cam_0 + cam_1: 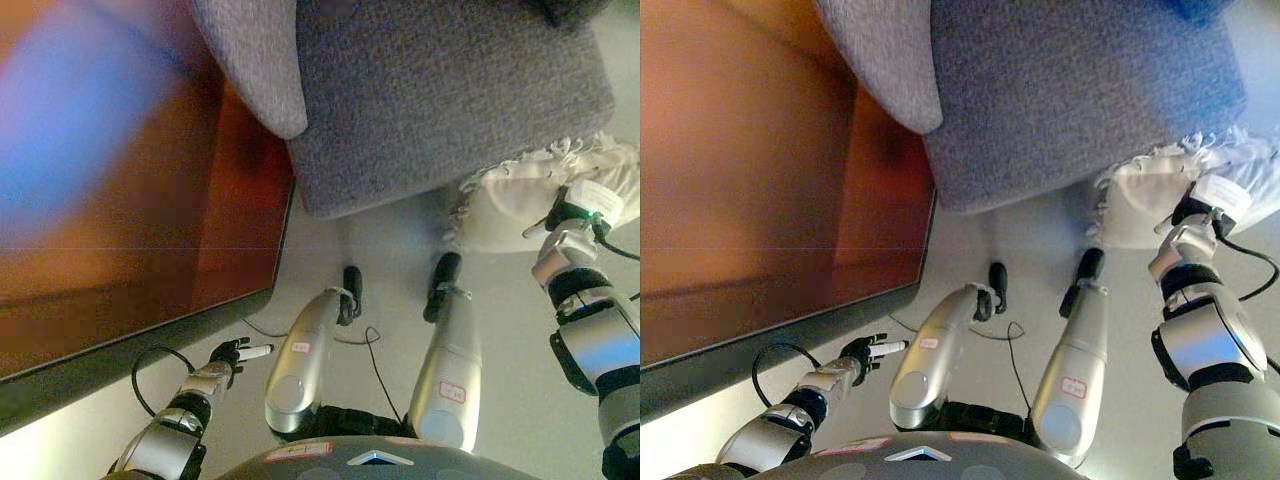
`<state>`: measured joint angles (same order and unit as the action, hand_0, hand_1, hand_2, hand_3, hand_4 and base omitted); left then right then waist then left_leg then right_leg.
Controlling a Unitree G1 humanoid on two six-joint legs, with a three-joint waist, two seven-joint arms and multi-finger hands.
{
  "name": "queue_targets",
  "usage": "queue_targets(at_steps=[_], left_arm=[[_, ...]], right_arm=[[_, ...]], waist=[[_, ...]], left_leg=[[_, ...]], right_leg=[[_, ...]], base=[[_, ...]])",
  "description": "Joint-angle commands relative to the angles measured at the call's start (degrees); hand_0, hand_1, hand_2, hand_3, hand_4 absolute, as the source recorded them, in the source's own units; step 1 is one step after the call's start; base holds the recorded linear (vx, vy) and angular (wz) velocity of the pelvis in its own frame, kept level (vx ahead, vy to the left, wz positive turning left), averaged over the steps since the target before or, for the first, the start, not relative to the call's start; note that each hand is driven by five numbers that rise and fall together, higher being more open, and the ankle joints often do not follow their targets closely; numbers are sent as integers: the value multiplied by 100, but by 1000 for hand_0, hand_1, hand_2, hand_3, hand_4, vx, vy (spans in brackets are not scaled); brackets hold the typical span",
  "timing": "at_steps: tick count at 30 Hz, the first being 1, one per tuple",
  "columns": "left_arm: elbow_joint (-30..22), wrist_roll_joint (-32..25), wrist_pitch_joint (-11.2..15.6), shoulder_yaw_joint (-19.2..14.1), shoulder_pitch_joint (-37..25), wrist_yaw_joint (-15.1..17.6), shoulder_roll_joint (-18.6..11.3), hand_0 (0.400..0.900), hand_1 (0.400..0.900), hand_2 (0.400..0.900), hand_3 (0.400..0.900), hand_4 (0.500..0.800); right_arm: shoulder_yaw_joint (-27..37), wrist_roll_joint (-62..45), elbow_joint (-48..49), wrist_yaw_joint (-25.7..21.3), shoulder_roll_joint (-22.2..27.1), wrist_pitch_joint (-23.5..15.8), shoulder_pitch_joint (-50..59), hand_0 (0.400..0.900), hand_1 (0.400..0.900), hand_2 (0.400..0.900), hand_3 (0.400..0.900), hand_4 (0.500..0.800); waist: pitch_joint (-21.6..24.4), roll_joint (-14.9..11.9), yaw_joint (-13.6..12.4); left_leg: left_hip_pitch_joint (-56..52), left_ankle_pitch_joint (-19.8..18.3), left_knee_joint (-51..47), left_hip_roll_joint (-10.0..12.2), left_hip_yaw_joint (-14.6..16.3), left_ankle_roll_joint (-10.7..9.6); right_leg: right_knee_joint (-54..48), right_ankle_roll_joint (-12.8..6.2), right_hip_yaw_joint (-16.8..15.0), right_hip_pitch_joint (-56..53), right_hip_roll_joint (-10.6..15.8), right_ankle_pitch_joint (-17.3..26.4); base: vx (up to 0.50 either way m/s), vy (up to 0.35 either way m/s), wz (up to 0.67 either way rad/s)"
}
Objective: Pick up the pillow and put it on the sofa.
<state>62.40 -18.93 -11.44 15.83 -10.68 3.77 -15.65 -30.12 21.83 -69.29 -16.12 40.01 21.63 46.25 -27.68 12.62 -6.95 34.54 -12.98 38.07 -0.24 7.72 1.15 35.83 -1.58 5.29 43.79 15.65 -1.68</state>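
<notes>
Step in hand was judged to be the reach and grasp; the pillow (520, 205) had not yet been lifted. A cream, fringed pillow was noted on the floor (395, 245), lying against the front lower corner of the grey sofa (440, 100), partly tucked at its base.

The right hand (1188, 215) was seen extended to the pillow's near edge, in contact with or just at the fabric. Its fingers were hidden behind the wrist and the cloth, so whether it was released or grasping could not be told.

The left hand (235, 353) was observed low at the robot's left side, well apart from the pillow, beside a dark wooden panel (150, 200). Its fingers were loosely relaxed, one white-tipped finger pointing outward, nothing held.

Next move, as judged: a firm hold on the pillow would be needed, likely with fingers closed into the soft edge, followed by a lift clear of the floor and up over the sofa's front edge onto the seat. A grip on the fringe alone could slip.
</notes>
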Motion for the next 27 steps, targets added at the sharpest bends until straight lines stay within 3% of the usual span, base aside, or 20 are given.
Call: queue_targets(at_steps=[1,11,14,17,18,19,22,24,27], left_arm=[[-22,-97,-147,-136,819,158,-581,900,900,900,900,800],[-326,-90,-314,-269,1088,-7,-665,900,900,900,900,800],[-323,-52,-221,-346,1249,-151,-662,900,900,900,900,800],[-308,-87,-87,-427,1387,-268,-672,900,900,900,900,800],[-297,-84,-55,-483,1443,-328,-698,900,900,900,900,800],[-282,-86,-33,-502,1481,-368,-711,900,900,900,900,800],[-124,-33,122,-569,1598,-488,-686,900,900,900,900,800],[95,81,364,-586,1651,-555,-647,900,900,900,900,800],[98,128,481,-610,1731,-609,-644,900,900,900,900,800]], right_arm=[[-206,14,26,-312,617,97,446,900,900,900,900,800],[-571,-245,339,74,954,103,1490,900,900,900,900,800],[-583,-872,451,277,1033,-326,1754,900,900,900,900,800],[-515,-1328,655,851,1082,-863,1839,900,900,900,900,800],[-530,-1564,785,1096,1141,-1010,1877,624,624,624,624,634],[-517,-1742,826,1201,1165,-1069,1907,400,400,400,400,500],[-487,-1913,792,1350,1202,-1116,2083,400,400,400,400,500],[-629,-1862,308,1458,1168,-1194,2518,400,400,400,400,500],[-839,-1906,-79,1535,1178,-1143,2983,400,400,400,400,500]], waist=[[-149,29,-79],[-207,262,-188],[-208,329,-200],[-208,361,-189],[-208,368,-179],[-208,371,-172],[-207,397,-160],[-195,452,-223],[-158,515,-299]], left_leg=[[228,-369,530,6,-116,93],[1242,-392,1218,-20,-247,134],[1581,-377,1431,-34,-279,123],[1873,-367,1631,-27,-282,111],[1994,-374,1747,-12,-276,95],[2068,-379,1821,-6,-276,82],[2281,-395,2072,24,-258,45],[2402,-412,2260,4,-264,29],[2526,-450,2461,-2,-275,4]], right_leg=[[820,-195,-260,-167,298,-767],[1602,-60,-476,882,196,-1001],[1857,7,-567,1237,134,-1068],[2085,68,-621,1531,82,-1131],[2200,93,-650,1649,72,-1163],[2268,105,-669,1721,63,-1181],[2496,145,-732,1927,44,-1241],[2665,179,-763,2038,33,-1298],[2846,196,-786,2160,52,-1353]], base=[[-59,-5,6],[-59,13,5],[-52,60,0],[-52,53,1],[-45,45,1],[-42,47,0],[-28,60,-2],[-19,37,2],[-20,20,5]])
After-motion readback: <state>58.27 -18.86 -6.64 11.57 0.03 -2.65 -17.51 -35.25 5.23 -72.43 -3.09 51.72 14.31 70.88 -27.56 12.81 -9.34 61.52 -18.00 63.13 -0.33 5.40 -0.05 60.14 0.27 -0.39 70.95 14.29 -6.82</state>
